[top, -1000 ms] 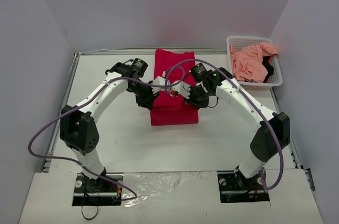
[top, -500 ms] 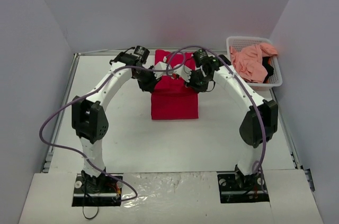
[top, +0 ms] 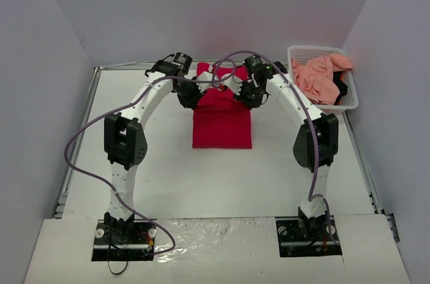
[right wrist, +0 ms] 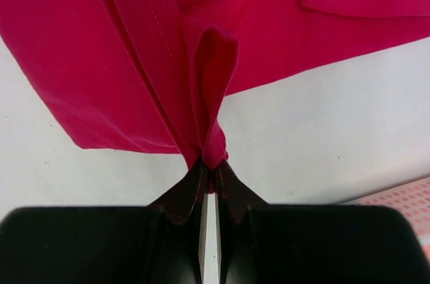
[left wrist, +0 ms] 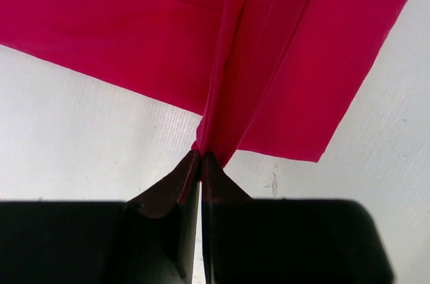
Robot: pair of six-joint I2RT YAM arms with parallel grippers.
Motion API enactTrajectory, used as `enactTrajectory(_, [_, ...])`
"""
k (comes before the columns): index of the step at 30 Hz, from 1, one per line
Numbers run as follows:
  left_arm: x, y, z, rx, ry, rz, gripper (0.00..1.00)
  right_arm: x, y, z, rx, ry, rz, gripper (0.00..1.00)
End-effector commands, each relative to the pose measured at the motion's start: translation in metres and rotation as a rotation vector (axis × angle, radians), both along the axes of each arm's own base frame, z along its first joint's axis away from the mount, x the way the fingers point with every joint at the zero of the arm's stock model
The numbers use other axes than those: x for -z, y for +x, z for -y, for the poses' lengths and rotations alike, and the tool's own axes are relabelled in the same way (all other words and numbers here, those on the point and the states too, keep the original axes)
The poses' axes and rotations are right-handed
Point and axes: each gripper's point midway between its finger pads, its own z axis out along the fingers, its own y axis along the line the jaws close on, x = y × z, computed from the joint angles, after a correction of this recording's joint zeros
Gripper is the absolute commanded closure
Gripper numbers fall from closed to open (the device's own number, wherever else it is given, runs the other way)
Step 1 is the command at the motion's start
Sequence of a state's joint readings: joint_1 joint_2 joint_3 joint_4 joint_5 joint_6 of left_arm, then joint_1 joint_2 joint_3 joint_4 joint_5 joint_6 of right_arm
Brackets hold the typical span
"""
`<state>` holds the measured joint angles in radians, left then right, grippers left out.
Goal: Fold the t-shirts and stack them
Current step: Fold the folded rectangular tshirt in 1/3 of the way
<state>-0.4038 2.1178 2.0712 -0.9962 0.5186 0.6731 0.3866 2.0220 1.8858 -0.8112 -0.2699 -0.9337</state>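
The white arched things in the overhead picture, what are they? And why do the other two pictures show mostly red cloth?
They are robot arms, a left arm and a right arm, bolted at the near edge of a table. The overhead picture comes from a fixed camera above and behind them. The other two come from small cameras on the wrists, each looking past its own two-finger pincer. A crimson t-shirt lies partly folded on the table. The left gripper and the right gripper are both shut, each pinching a bunched edge of that shirt near its far end. That is why red fills the close-ups. In the far right corner stands a white basket holding a salmon pink shirt and a bit of black garment.
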Motion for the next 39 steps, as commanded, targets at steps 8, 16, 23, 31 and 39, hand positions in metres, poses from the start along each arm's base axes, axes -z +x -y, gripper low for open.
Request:
enactTrajectory(8, [-0.017, 0.016, -0.002, 0.054, 0.003, 0.069, 0.98, 0.015, 0.028, 0.017, 0.087, -0.032, -0.007, 1.00])
enactTrajectory(16, [-0.014, 0.028, 0.003, 0.049, -0.005, 0.083, 0.98, 0.020, 0.038, 0.021, 0.107, -0.040, 0.005, 1.00])
enactTrajectory(23, [-0.016, 0.036, 0.003, 0.034, 0.004, 0.112, 0.78, 0.024, 0.050, 0.030, 0.174, -0.050, 0.038, 0.18])
enactTrajectory(31, [-0.022, 0.051, -0.007, -0.032, 0.023, 0.227, 0.21, 0.011, 0.060, 0.030, 0.208, -0.026, 0.115, 0.00])
enactTrajectory(39, [-0.028, 0.034, -0.008, -0.030, -0.001, 0.195, 0.26, 0.014, 0.048, 0.026, 0.209, -0.006, 0.084, 0.00])
